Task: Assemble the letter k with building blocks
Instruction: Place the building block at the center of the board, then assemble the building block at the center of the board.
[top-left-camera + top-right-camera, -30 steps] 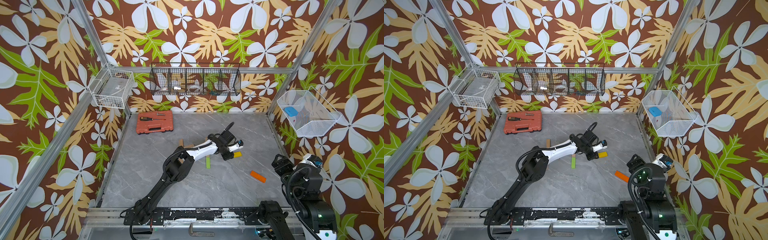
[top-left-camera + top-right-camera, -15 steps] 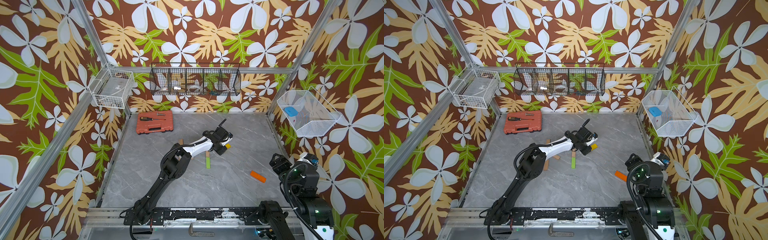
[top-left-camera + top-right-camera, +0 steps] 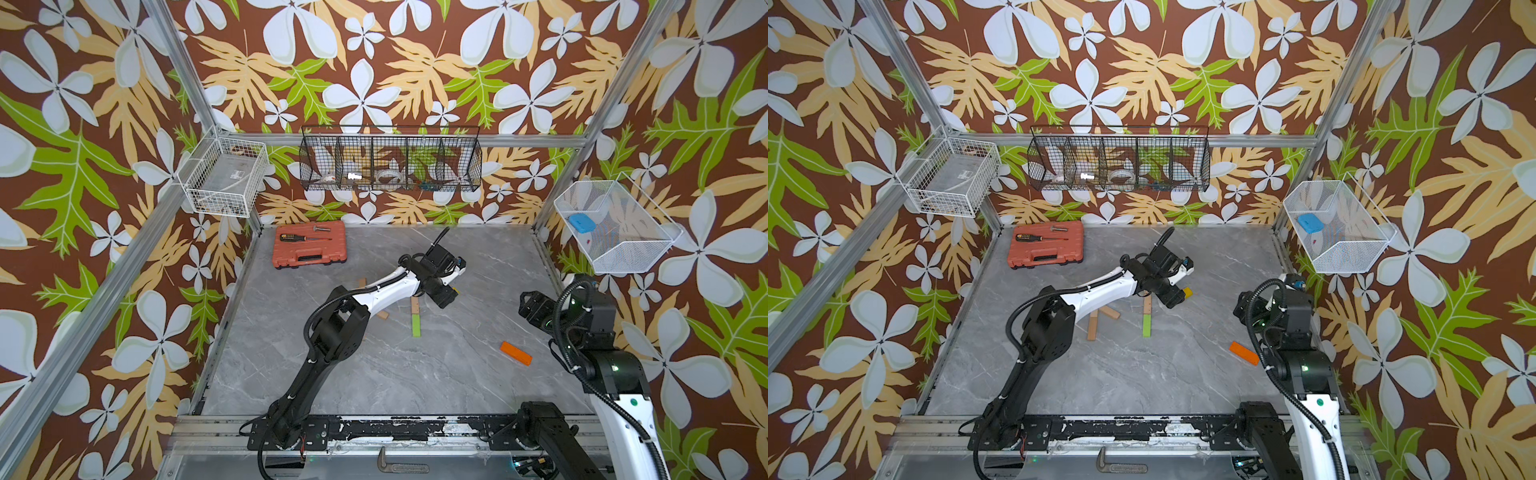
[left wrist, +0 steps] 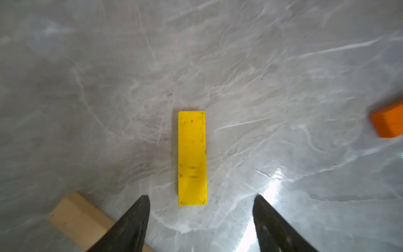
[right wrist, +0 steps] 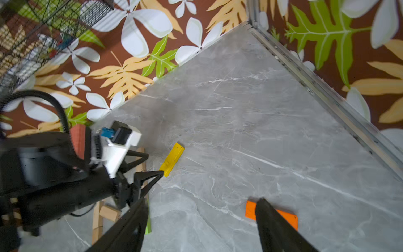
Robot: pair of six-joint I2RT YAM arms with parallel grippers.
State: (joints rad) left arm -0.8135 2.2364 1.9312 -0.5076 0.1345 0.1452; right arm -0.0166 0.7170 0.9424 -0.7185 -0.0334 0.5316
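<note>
Building blocks (image 3: 415, 324) flat on grey marble tabletop (image 3: 374, 374), floral walls (image 3: 374, 62)

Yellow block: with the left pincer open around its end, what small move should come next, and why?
Probably lift the left pincer straight up. Its jaws stand open, and the yellow block lies flat on the table with gaps to both fingertips, so it looks placed. A straight lift should avoid nudging it or the plain wooden block nearby.

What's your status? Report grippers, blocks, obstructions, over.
Left gripper open, empty. Right gripper open, empty. Yellow block flat on the table, ahead of left fingers, not held. Wooden block close beside one left finger.
</note>
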